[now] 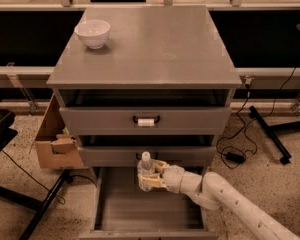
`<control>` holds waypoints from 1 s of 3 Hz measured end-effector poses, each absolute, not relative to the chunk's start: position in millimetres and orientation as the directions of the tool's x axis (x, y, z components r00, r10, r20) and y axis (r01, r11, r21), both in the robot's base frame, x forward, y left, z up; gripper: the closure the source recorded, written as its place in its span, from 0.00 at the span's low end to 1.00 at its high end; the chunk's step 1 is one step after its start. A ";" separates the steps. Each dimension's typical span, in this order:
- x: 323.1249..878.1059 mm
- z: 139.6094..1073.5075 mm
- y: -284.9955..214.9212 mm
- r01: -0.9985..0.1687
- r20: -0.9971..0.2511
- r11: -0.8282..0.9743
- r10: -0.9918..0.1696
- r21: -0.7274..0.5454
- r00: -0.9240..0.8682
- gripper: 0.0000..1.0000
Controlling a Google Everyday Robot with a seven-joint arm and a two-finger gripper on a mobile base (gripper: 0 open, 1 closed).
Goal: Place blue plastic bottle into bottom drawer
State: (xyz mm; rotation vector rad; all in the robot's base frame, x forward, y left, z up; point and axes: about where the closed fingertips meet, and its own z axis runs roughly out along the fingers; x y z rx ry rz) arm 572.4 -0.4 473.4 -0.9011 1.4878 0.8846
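The blue plastic bottle (146,171) is small and clear with a white cap, and stands upright in my gripper (151,176). The gripper is shut on it, coming in from the right on the pale arm (225,199). It holds the bottle over the back part of the open bottom drawer (140,211), just in front of the middle drawer's front. I cannot tell whether the bottle's base touches the grey drawer floor.
A white bowl (93,33) sits at the back left of the grey cabinet top (155,49). The upper drawer has a black handle (146,120). An open cardboard box (55,139) stands left of the cabinet. Cables (240,149) lie on the floor to the right.
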 end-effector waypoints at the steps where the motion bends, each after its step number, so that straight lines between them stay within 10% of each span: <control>1: 578.5 429.3 8.4 -0.933 -0.997 0.359 -0.072 -0.004 -0.024 1.00; 3: 588.8 364.6 28.4 -0.951 -0.998 0.306 -0.048 -0.040 0.026 1.00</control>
